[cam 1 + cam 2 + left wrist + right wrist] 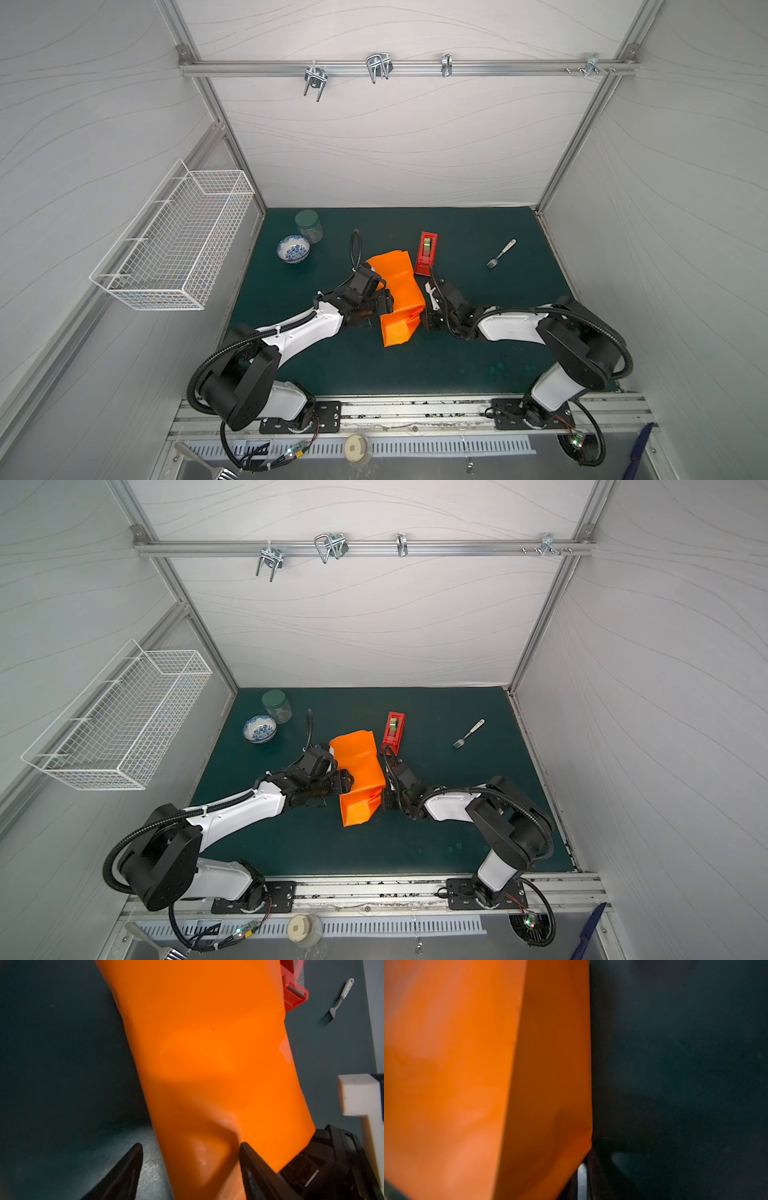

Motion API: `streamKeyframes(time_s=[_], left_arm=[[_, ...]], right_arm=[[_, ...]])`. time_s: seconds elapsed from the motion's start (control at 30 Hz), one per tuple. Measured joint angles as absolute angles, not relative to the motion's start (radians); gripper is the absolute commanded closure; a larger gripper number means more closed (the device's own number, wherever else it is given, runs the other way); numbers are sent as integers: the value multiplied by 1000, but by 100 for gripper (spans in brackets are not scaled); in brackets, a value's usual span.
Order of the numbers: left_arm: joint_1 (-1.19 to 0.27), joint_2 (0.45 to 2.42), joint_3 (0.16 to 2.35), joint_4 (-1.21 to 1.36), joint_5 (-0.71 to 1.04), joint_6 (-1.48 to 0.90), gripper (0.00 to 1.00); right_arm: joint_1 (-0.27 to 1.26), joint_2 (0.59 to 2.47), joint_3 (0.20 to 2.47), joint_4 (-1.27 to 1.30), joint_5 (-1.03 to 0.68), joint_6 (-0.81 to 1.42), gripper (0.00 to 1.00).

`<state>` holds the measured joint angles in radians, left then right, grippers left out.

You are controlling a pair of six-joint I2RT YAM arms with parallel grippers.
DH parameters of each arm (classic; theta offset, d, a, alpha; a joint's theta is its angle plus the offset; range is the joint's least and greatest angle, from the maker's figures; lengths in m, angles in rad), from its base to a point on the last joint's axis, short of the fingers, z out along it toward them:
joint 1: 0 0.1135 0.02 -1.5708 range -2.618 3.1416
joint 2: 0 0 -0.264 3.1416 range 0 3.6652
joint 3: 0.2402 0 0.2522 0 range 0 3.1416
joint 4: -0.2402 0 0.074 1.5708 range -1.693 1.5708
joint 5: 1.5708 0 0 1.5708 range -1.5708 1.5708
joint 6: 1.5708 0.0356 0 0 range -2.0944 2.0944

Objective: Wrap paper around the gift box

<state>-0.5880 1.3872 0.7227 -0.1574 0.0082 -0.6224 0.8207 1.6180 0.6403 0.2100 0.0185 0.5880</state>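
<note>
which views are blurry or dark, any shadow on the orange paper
Both top views: sharp, evenly lit. Left wrist view: the paper is soft, its lower part in shadow, while the fork is crisp. Right wrist view: paper blurred, mat dim.

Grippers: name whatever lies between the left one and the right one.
The folded orange paper lies between the left gripper and the right gripper, in both top views.

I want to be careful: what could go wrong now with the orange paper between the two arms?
1. The left gripper stands with jaws open astride the paper; the loose fold may spring open.
2. The red tape dispenser sits right beside the paper; a pull could knock it.
</note>
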Motion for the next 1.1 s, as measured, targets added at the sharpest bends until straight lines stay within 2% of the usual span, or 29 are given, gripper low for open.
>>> streamKeyframes(time_s=[0.4, 0.7, 1.1], left_arm=[[-588, 1387, 723, -157, 9, -622, 26], [-588, 1387, 723, -157, 9, -621, 26], [-588, 1387, 723, -157, 10, -621, 26]], right_arm=[[821, 1592, 648, 150, 19, 566, 81], [838, 1562, 649, 125, 18, 549, 87], [857, 1582, 651, 134, -5, 550, 91]])
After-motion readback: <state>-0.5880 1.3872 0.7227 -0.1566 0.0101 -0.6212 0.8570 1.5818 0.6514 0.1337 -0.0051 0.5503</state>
